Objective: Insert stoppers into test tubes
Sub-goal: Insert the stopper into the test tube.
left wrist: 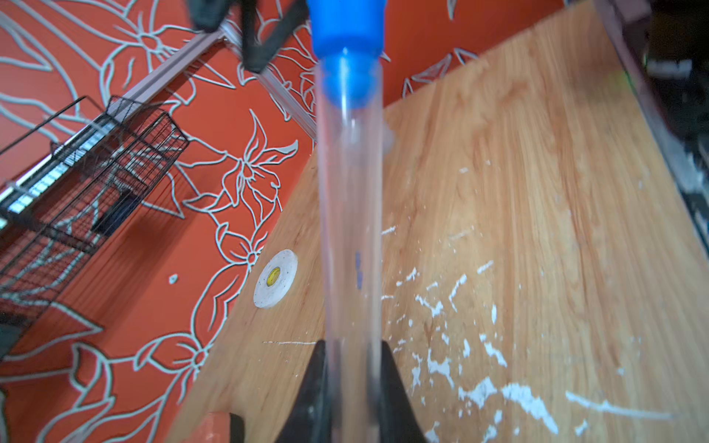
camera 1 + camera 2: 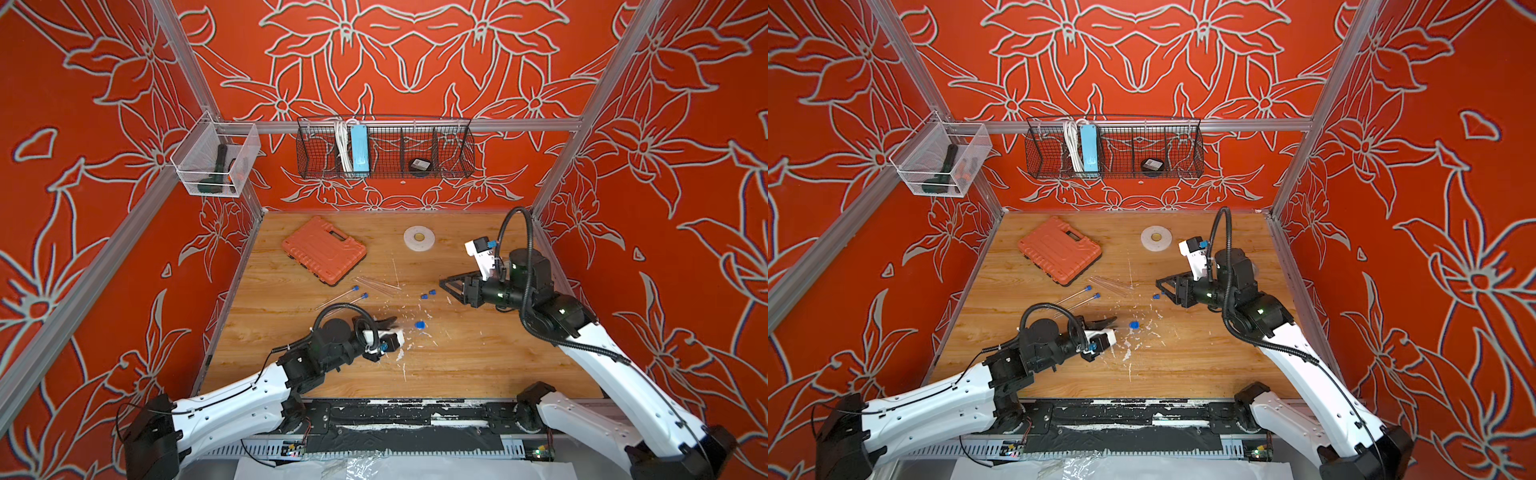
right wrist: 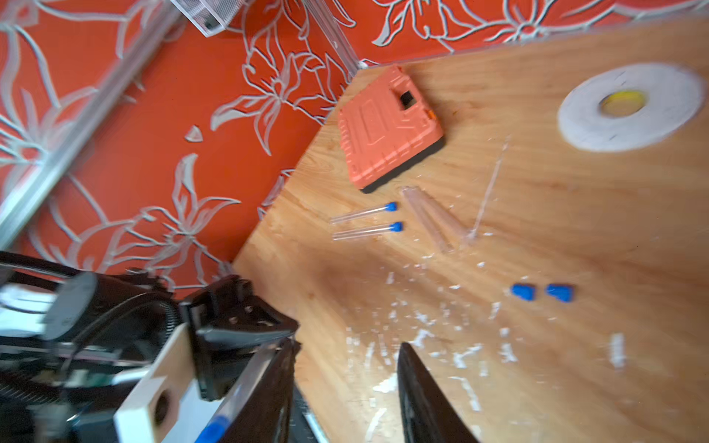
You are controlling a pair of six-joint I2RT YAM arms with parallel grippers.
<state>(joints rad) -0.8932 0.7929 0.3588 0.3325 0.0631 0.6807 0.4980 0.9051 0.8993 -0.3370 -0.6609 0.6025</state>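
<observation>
1. My left gripper (image 1: 351, 345) is clenched on a test tube (image 1: 350, 214), blue stopper (image 1: 347, 34) seated in its end, midway between the table's (image 2: 478, 365) side edges.
2. My right gripper (image 2: 444, 284) stands released and empty beside two loose stoppers (image 3: 522, 292), toward the right edge.

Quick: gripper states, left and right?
Left gripper: shut on a clear thin test tube plugged with a blue plastic stopper.
Right gripper: open, empty.
</observation>
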